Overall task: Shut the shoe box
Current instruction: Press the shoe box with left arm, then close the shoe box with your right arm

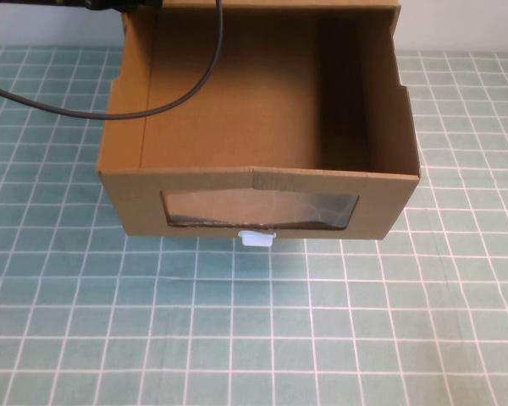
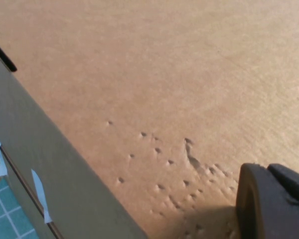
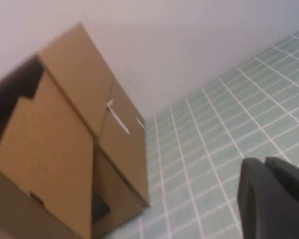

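Nearest, at 6 o'clock in the high view, only the green gridded mat (image 1: 237,321), with neither gripper over it. Just beyond, at centre, the shoe box (image 1: 203,182): stands open, with the drawer well out of its sleeve toward 6 o'clock, the inside bare and empty. Faces 6 o'clock with its front panel, the clear window (image 1: 258,210) in the middle and the white pull tab (image 1: 257,238) just below. Runs 9 to 3 along that panel's long edge and 6 to 12 along the sliding axis, so probably needs a push on the front panel toward 12 to close. Farther back, a black cable (image 1: 152,106) draped across the drawer's left wall from about 10 o'clock. Beyond that, at about 11, the left gripper (image 2: 274,204), out of the high view's frame: hovers very close over a flat, dimpled cardboard face of the shoe box (image 2: 164,74), contact not clear; closed. Off toward 3 o'clock, the right gripper (image 3: 274,199): hangs above the mat, well apart from the shoe box (image 3: 55,144), looking at its side; closed too. Left the nearer arm by this reading, yet behind the panel, with the pushing face lying toward 6 from it.
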{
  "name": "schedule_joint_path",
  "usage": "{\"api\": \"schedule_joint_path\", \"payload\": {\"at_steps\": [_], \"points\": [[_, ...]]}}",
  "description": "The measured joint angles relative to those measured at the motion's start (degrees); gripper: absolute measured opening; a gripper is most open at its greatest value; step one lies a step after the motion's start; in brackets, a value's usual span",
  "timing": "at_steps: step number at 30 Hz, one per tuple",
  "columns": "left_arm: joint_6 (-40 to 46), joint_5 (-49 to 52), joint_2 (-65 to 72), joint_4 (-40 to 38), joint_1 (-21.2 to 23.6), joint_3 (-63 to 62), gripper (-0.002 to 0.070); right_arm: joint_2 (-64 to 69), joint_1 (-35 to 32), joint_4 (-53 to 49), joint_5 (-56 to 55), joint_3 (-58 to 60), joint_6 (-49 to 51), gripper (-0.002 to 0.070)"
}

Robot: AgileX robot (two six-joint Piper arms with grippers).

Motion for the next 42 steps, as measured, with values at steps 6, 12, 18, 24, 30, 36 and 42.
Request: {"api": "schedule_joint_path", "payload": {"at_steps": [6,12,18,24,30,36,42], "points": [[-0.2,0.0,0.0,0.0,0.0,0.0,-0.0005,0.0,0.0,10.8,-4.0,0.0,0.0,-0.0013],[-0.3,0.1,0.0,0.0,0.0,0.0,-0.0005,3.0,0.0,11.0,14.9,-10.7,0.0,-0.0012],[-0.5,0.5,0.0,0.2,0.0,-0.1,-0.0005,20.0,0.0,1.4,40.4,-29.0,-0.3,-0.0013],[-0.6,0.7,0.0,0.2,0.0,-0.1,-0.0005,36.8,0.0,-0.8,54.0,-41.3,-7.0,-0.0012],[-0.6,0.7,0.0,0.2,0.0,-0.1,-0.0005,50.6,0.2,2.1,56.8,-48.3,-12.7,-0.0011],[-0.6,0.7,0.0,0.2,0.0,-0.1,-0.0005,58.7,11.6,1.7,52.9,-54.2,-12.0,-0.0011],[-0.6,0.7,0.0,0.2,0.0,-0.2,-0.0005,65.0,30.1,-4.9,40.7,-57.9,-5.0,-0.0011]]}}
